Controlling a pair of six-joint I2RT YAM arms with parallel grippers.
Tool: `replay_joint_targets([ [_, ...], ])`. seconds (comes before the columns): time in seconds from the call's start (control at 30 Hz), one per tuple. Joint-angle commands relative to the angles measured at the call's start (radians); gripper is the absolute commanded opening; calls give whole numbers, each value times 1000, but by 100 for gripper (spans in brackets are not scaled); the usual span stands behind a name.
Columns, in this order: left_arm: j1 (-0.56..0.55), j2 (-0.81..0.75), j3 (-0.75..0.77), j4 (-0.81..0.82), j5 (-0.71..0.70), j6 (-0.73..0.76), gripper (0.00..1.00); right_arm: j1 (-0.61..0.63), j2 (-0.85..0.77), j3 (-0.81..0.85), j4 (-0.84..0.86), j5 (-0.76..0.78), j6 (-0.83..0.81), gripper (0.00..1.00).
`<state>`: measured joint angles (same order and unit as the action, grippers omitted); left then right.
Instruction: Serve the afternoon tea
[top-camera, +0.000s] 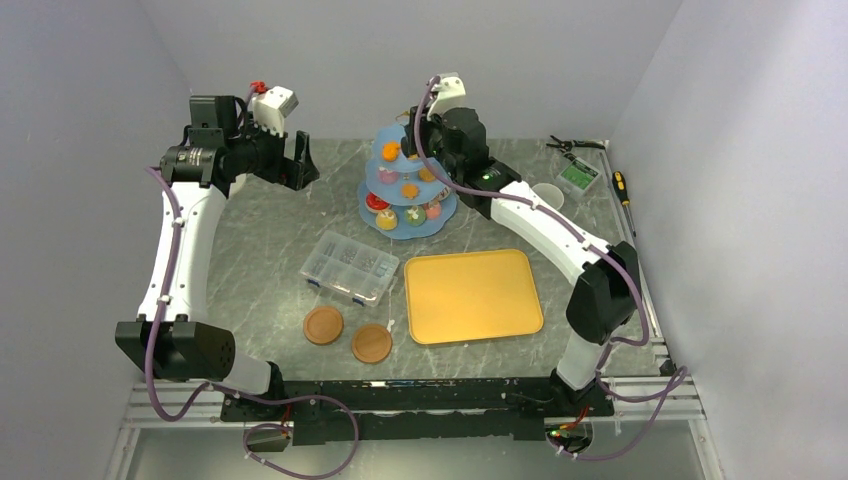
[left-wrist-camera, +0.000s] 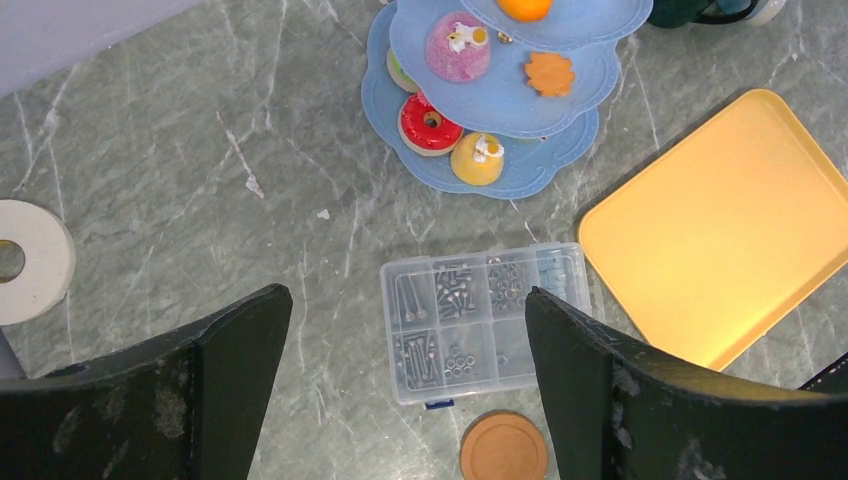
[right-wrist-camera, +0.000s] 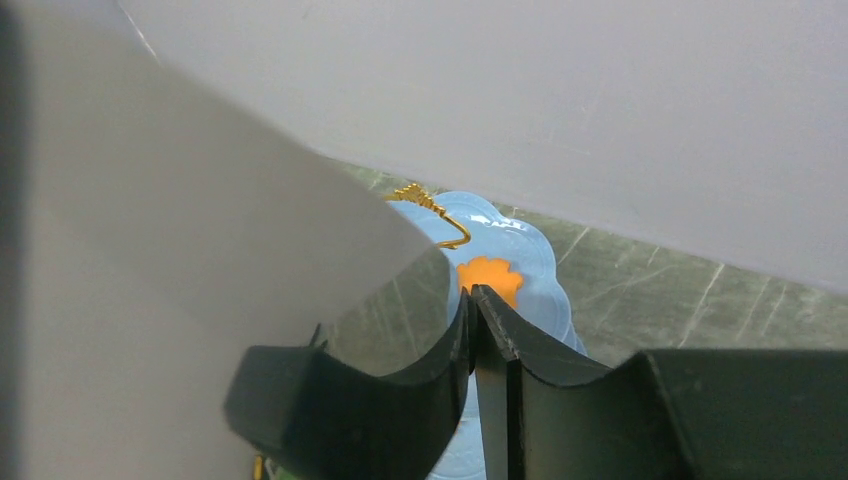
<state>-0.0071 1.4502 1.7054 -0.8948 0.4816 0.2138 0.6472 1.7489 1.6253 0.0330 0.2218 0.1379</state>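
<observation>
The grey-green marbled bench (top-camera: 260, 240) carries a light-blue three-tier stand (left-wrist-camera: 530, 180) near its far edge. Nearer lie a clear plastic compartment box (top-camera: 349, 267), beside it a flat orange-yellow tray (top-camera: 472, 295), and two round wooden coasters (top-camera: 323, 325) just beside each other.

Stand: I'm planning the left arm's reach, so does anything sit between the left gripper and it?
Nothing visible does. Only bare table lies between the open left gripper and the stand; the box lies nearer the bases, off that line.
</observation>
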Motion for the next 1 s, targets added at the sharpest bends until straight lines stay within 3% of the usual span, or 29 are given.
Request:
replay_joint_targets([
  [0.0,4,-24,24,24,14,-18,93,-11,-18,39,60,-15,-11,49],
  [0.23,4,-25,35,17,14,-21,93,-11,-21,41,65,-23,-11,56],
  [0.63,4,-33,40,10,8,-5,93,-12,-193,-19,13,0,10,49],
  [0.8,4,-50,28,15,19,10,93,-10,-358,-148,-156,30,178,43],
  [0.97,4,-68,10,16,23,14,93,-5,-604,-424,-284,27,427,42],
])
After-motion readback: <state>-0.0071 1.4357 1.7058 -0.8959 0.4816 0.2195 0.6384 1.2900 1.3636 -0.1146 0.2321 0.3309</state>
